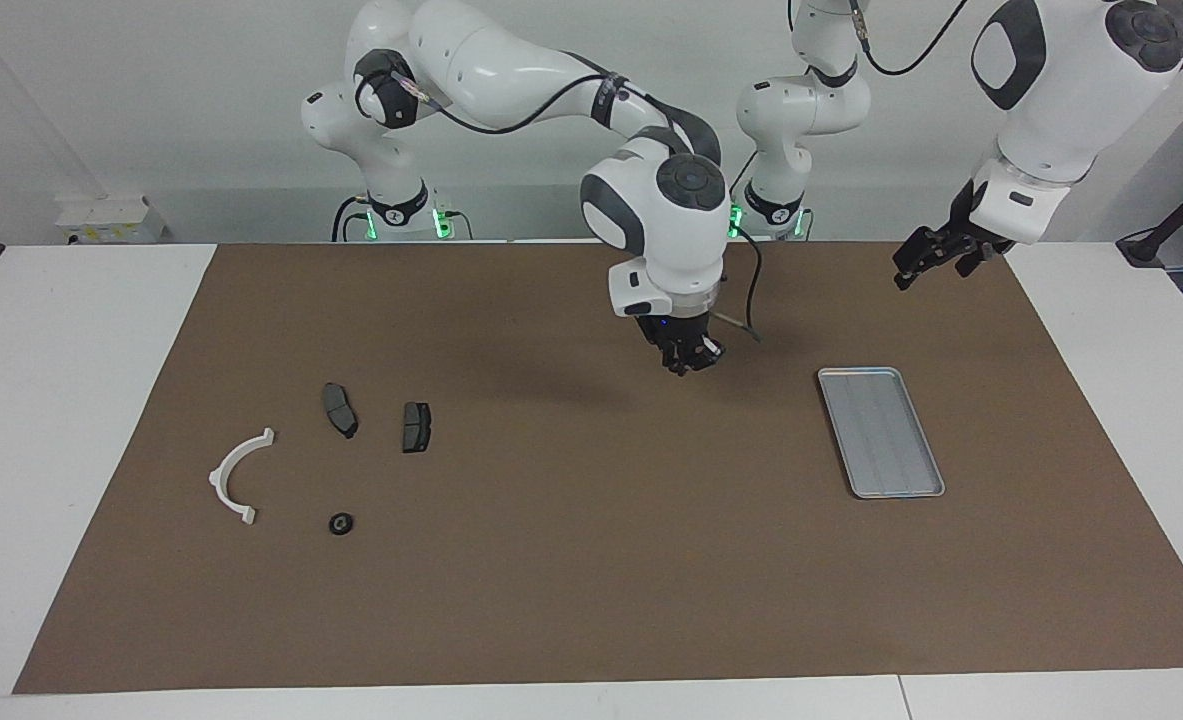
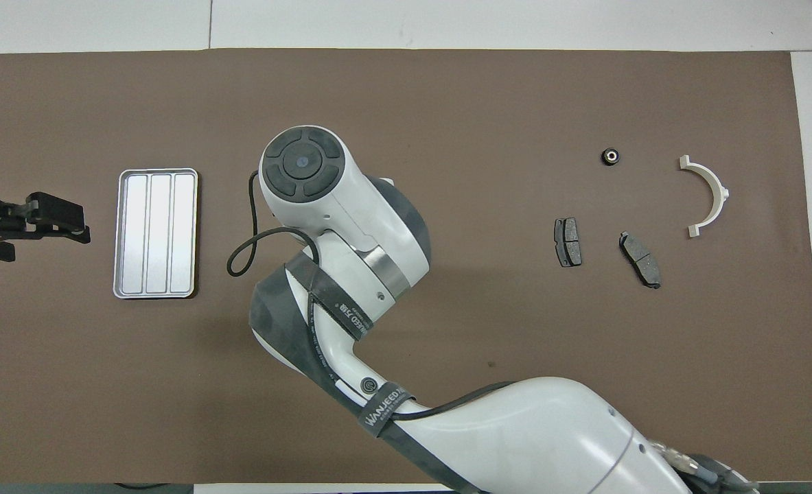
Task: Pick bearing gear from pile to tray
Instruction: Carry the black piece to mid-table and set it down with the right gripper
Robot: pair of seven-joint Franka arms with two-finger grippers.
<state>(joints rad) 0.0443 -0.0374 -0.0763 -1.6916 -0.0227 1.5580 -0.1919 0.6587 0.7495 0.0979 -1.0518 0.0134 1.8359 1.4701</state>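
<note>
Right gripper (image 1: pixel 689 362): hidden under own wrist in overhead view; whether anything sits between closed fingers too small to tell. Left arm cut by frame edge.

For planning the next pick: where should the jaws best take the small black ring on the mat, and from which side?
Probably from straight above, jaws closing across the outer rim of the small black ring. It lies flat and alone on the mat, apart from the white bracket, so nothing blocks either side.
</note>
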